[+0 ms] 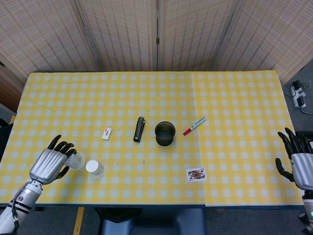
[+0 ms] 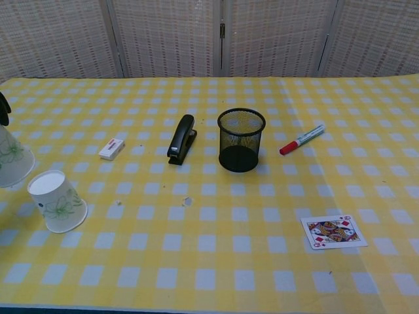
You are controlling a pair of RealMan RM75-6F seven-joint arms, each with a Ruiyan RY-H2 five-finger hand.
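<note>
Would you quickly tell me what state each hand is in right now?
Left hand: holding a white floral paper cup.
Right hand: open, holding nothing.

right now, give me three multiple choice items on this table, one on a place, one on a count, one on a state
1. Where is the stapler?
A. left of the mesh pot
B. on the card
C. by the right hand

2. How many paper cups show?
A. one
B. two
C. four

3. How does the table cup stand?
A. upright
B. on its side
C. upside down

Key: 1 A, the stapler lies left of the mesh pot. 2 B, the left hand holds one cup; the table cup stands beside it. 3 C, its closed base faces up.
</note>
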